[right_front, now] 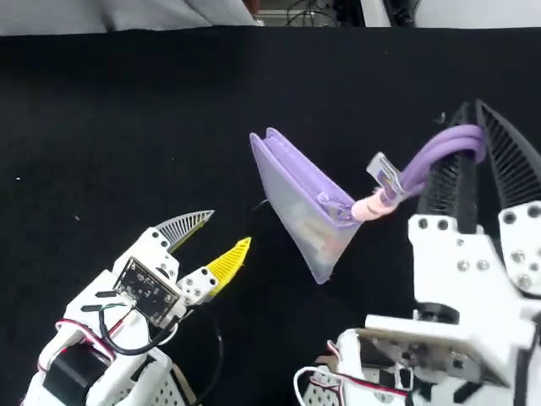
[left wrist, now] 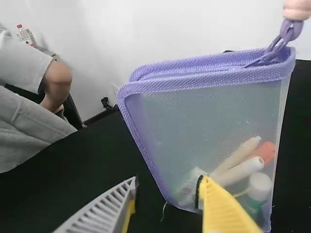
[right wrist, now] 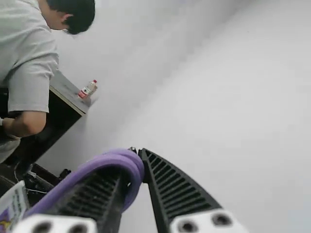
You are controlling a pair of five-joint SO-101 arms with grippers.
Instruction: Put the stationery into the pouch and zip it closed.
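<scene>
The right claw (right_front: 472, 110) is clenched on a thick purple loop (right_front: 431, 156), which runs between its two black fingers and bends over their tips. From that loop, past a white tag (right_front: 385, 176) and a short pink sleeve (right_front: 372, 206), hangs the pouch (right_front: 292, 190), tilted with one corner pointing down toward the table. Whether that corner touches the surface I cannot tell.

The left claw (right_front: 230, 230) is released, its grey finger and yellow finger spread apart. It sits well above the table just beside the pouch, with nothing between its fingers.

The table (right_front: 127, 127) is covered in plain black cloth. Behind it rises a white wall (right wrist: 218, 73), and a small bottle (right wrist: 88, 89) stands on a dark ledge off to the side.

The pouch is lilac, with a woven purple border and a see-through mesh side. Inside, at the low end, lie the pens (left wrist: 240, 162) — two cream barrels, something orange, a white cap and a bit of green. The zip edge (left wrist: 209, 65) runs along the top — whether it is fully shut I cannot tell.
</scene>
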